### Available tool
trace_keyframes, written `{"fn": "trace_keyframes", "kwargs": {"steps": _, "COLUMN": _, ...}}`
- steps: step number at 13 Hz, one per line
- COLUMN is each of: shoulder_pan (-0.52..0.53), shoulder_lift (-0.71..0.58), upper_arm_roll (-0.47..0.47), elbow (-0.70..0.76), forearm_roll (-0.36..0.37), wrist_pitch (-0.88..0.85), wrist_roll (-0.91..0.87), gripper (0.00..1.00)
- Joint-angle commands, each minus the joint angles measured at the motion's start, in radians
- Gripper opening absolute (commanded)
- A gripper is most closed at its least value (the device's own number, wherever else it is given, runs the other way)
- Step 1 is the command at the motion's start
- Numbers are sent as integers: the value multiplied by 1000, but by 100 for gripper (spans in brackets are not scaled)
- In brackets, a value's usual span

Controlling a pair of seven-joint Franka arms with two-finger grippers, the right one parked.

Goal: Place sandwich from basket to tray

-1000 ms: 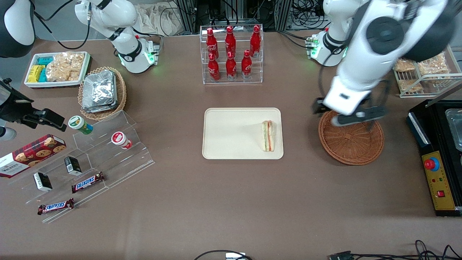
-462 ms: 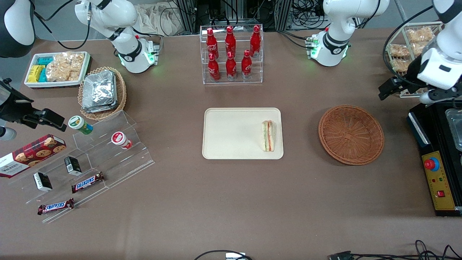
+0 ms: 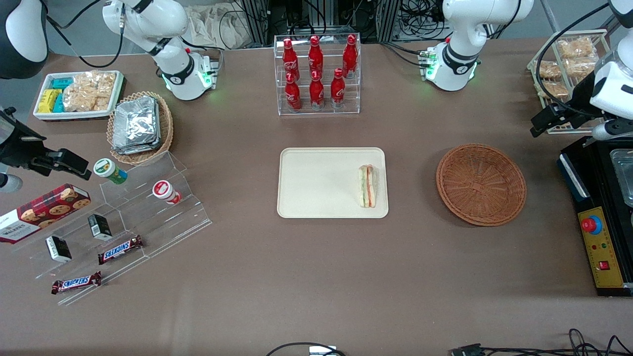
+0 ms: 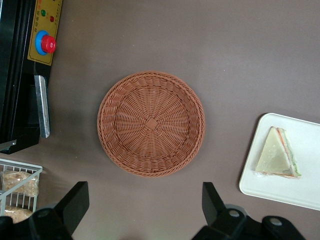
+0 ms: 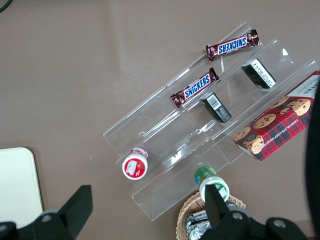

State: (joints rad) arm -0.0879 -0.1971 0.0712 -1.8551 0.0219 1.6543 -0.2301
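On the tray (image 3: 316, 198) lies the sandwich (image 3: 367, 186); pincer (image 4: 145, 210) spread apart, apparently empty.

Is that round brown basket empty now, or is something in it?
Empty. The basket shows only bare weave; the sandwich lies on the tray. The gripper hangs open above the table, beside the basket.

Brown table (image 3: 316, 277) (matte, evenly lit) edged by black cables (image 3: 410, 20).
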Motion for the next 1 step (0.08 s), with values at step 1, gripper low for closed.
{"fn": "trace_keyframes", "kwargs": {"steps": 1, "shoulder_pan": -13, "shoulder_lift": -1, "upper_arm_roll": 12, "elbow": 19, "forearm_roll": -4, "wrist_pitch": -5, "wrist_roll": 14, "gripper": 100}}
